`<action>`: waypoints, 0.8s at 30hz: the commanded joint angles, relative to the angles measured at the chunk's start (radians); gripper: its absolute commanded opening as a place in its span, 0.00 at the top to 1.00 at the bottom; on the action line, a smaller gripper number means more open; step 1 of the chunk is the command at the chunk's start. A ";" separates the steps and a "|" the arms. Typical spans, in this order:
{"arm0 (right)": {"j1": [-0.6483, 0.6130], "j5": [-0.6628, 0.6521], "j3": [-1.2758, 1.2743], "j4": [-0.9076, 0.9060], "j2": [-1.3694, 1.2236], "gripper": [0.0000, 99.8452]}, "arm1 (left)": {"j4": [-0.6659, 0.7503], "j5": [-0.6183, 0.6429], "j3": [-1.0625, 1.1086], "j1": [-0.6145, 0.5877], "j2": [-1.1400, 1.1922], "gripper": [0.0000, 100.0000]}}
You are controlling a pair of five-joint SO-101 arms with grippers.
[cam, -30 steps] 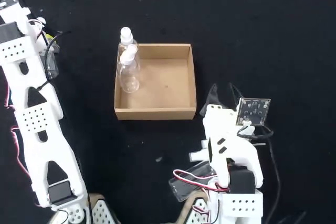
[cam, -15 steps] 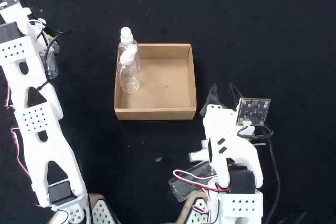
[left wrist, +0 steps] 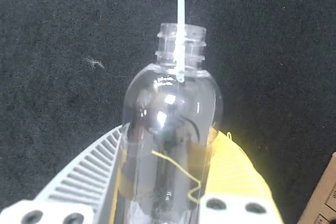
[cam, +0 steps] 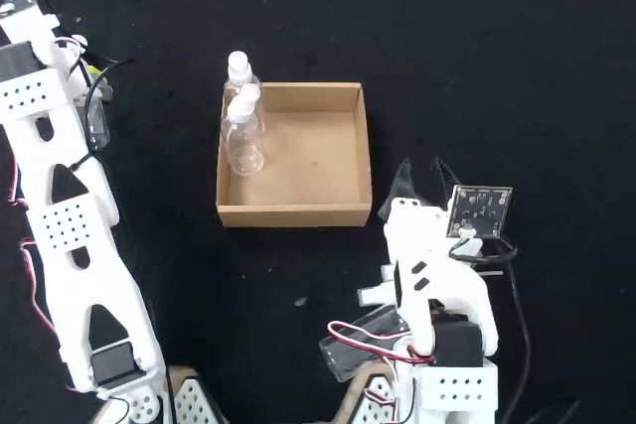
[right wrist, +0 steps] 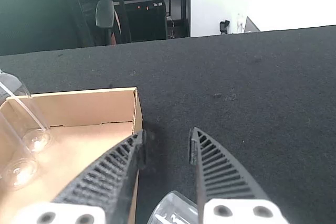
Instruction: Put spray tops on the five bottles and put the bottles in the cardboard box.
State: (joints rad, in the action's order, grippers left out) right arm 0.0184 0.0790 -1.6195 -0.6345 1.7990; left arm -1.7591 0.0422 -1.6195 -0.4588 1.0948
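Clear plastic catches our eye first: an uncapped clear bottle (left wrist: 170, 145) sits in the left gripper (left wrist: 173, 129). Its long axis runs along the fingers. The open threaded neck points out past the fingertips, away from the wrist, and the base sits back toward the gripper's body. The white finger (left wrist: 84, 177) presses one flank of the bottle and the yellow finger (left wrist: 236, 171) the other, so the left gripper is closed on the bottle's lower half. The shoulder and neck stand free of both fingers. A thin white dip tube (left wrist: 180, 19) passes straight through the neck, and its end sits just inside the shoulder. We cannot tell what the tube's other end joins. Bottle and gripper hang over the black table (cam: 497, 67), with a corner of the cardboard box (cam: 294, 214) near the yellow finger's side.

In the high view the left arm stretches up the table's edge, well apart from the right arm. Inside the box, a near capped bottle (cam: 244, 141) and a far capped bottle (cam: 238, 74) stand upright. Both are against the wall that faces the left arm, toward its far corner.

We find the right gripper (cam: 419, 171) just beside the box's other near corner. Its dark ridged fingers (right wrist: 220, 171) are moderately apart and hold nothing.
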 commanded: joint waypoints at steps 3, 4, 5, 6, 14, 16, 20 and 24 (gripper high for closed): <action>-0.011 -0.008 0.015 0.031 0.094 0.87 | -0.006 -0.008 -0.042 0.001 -0.187 0.97; -0.011 -0.008 0.016 0.031 0.094 0.87 | -0.006 -0.008 -0.042 0.001 -0.199 0.97; -0.011 -0.008 0.016 0.031 0.094 0.87 | -0.006 -0.011 -0.042 0.002 -0.212 0.97; -0.011 -0.008 0.016 0.031 0.094 0.87 | -0.006 -0.011 -0.042 0.002 -0.222 0.97; -0.011 -0.008 0.016 0.031 0.094 0.87 | -0.006 -0.009 -0.042 0.002 -0.265 0.97; -0.011 -0.008 0.016 0.032 0.094 0.87 | -0.006 -0.008 -0.042 0.002 -0.301 0.97; -0.011 -0.008 0.016 0.032 0.094 0.87 | -0.006 -0.011 -0.041 0.002 -0.400 0.97; -0.011 -0.008 0.016 0.032 0.094 0.87 | -0.006 -0.012 0.076 0.008 -0.545 0.97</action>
State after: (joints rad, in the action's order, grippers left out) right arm 0.0184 0.0790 -1.6195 -0.6345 1.7990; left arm -1.7591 0.0407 -1.6103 -0.4588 0.7449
